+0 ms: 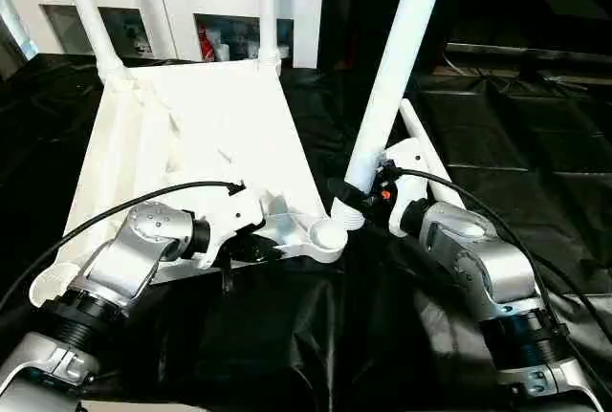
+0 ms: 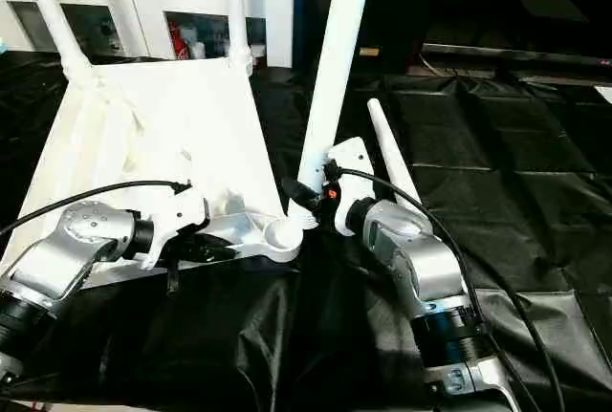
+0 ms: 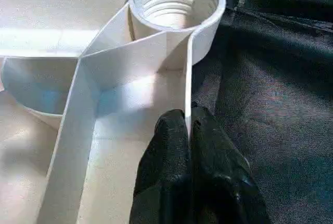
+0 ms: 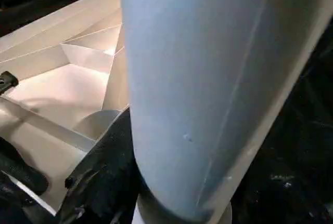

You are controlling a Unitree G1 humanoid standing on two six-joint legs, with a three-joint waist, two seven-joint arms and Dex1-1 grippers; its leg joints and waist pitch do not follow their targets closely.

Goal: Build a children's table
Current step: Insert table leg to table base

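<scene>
the upturned tabletop [image 1: 191,135] lies ribbed side up on black sheeting [image 1: 535,173], two legs already standing in its far sockets. the left hand [image 3: 188,130] is clenched on its near rim wall beside the empty corner socket [image 1: 328,234]; the right hand [image 1: 359,197] grasps a third leg [image 1: 397,68] upright just beside that socket, a fourth leg [image 2: 390,156] lying behind.

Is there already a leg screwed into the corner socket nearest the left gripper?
No: the corner socket is empty, its inner threads bare, while the left gripper pinches the tabletop's rim beside it.

Indoor demo room, white glass-door cabinet [image 1: 182,10], black sheeting [image 1: 535,144] over work surface
</scene>
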